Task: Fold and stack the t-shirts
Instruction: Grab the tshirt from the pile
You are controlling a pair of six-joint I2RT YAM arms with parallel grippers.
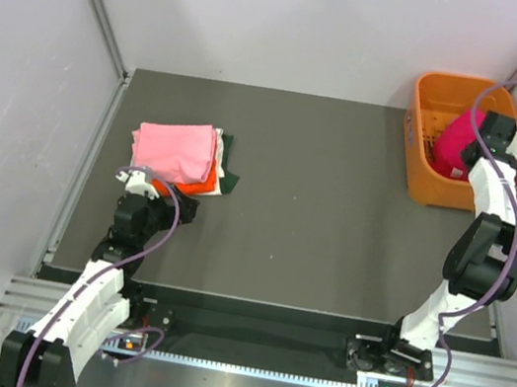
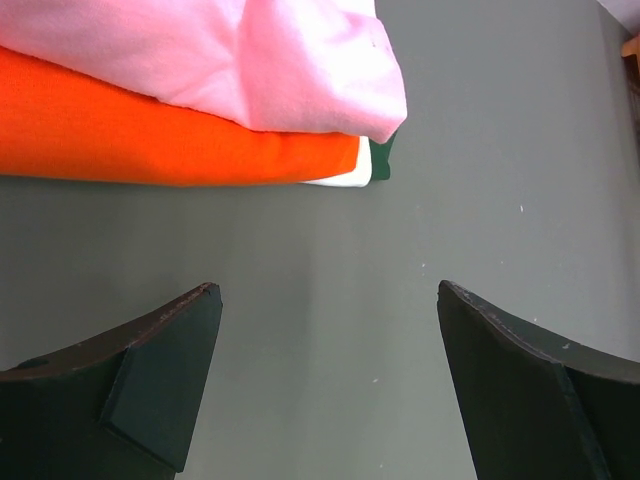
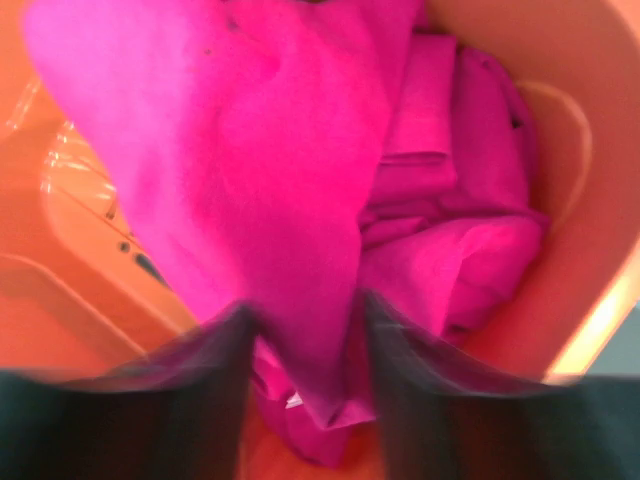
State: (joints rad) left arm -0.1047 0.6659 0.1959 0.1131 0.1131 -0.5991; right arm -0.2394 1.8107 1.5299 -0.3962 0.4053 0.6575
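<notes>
Cloth of a bright crimson-pink t-shirt (image 3: pixel 300 200) fills the right wrist view, crumpled in soft folds inside the orange basket (image 3: pixel 560 210). A tapering fold of it lies between the blurred fingers of the right gripper (image 3: pixel 303 330), which are closing on it from both sides. From above, only a small patch of that shirt (image 1: pixel 450 147) shows in the basket (image 1: pixel 418 131) at the far right of the table (image 1: pixel 334 217), under the right gripper (image 1: pixel 484 133).

The other shirts lie folded in a stack at the left. A light pink t-shirt (image 1: pixel 174 149) is on top. Beneath it are an orange t-shirt (image 2: pixel 150 140), a white t-shirt (image 2: pixel 350 178) and a dark green t-shirt (image 2: pixel 382 158). The left wrist view shows these layers edge on. The left gripper (image 2: pixel 325 300) hovers over bare table just beside the stack, its jaws wide apart and holding nothing.
</notes>
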